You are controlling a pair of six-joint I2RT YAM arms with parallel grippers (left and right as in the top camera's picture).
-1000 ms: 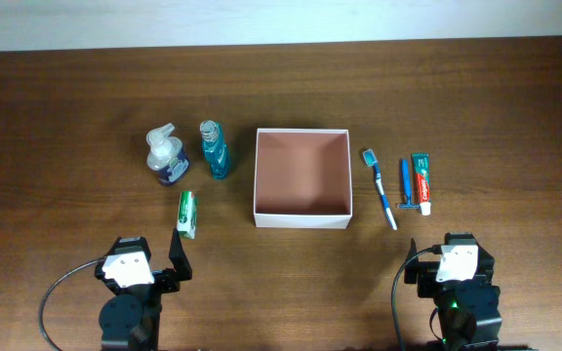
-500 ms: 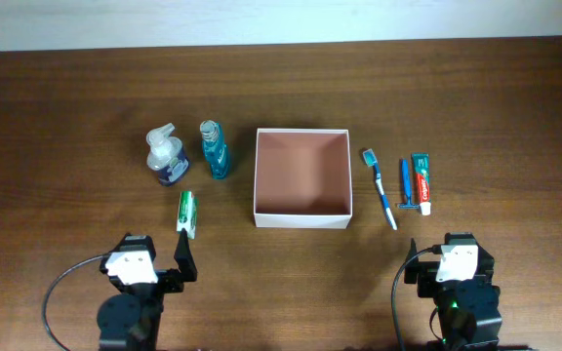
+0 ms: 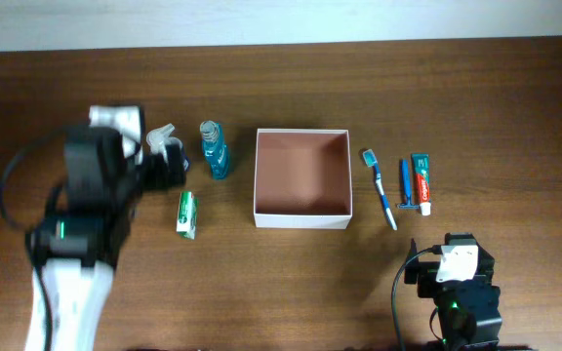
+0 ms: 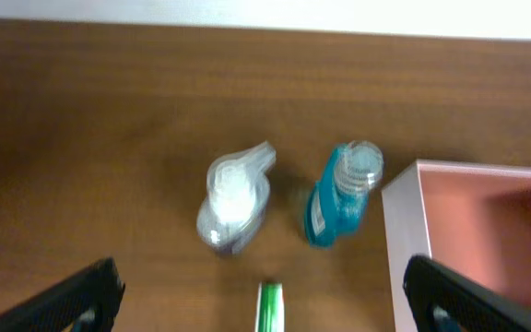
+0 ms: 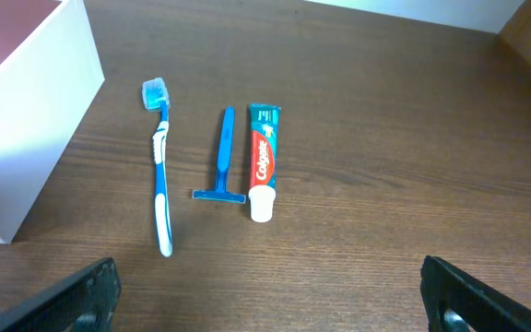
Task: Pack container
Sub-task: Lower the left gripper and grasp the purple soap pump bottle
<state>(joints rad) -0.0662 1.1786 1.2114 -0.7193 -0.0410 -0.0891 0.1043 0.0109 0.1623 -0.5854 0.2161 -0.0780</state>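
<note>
The container [image 3: 301, 216] is a shallow square white box with a pinkish-brown inside, at the table's middle; its corner shows in the left wrist view [image 4: 404, 198] and its wall in the right wrist view [image 5: 35, 138]. My left gripper [image 3: 169, 169] is open and empty, raised over a clear pump bottle [image 4: 233, 195], a teal bottle [image 4: 341, 194] and a green tube [image 4: 268, 309]. My right gripper [image 5: 279, 304] is open and empty, low near the front edge, short of a blue toothbrush [image 5: 161, 175], a blue razor [image 5: 221, 157] and a toothpaste tube [image 5: 263, 161].
In the overhead view the green tube [image 3: 187, 213] and teal bottle [image 3: 214, 148] lie left of the container, and the toothbrush [image 3: 380, 188], razor [image 3: 407, 185] and toothpaste [image 3: 421, 182] lie right of it. The left arm hides part of the pump bottle [image 3: 161, 136].
My left arm has risen from the front edge and swung far forward over the pump bottle and green tube. The right arm and all the objects have not moved.
</note>
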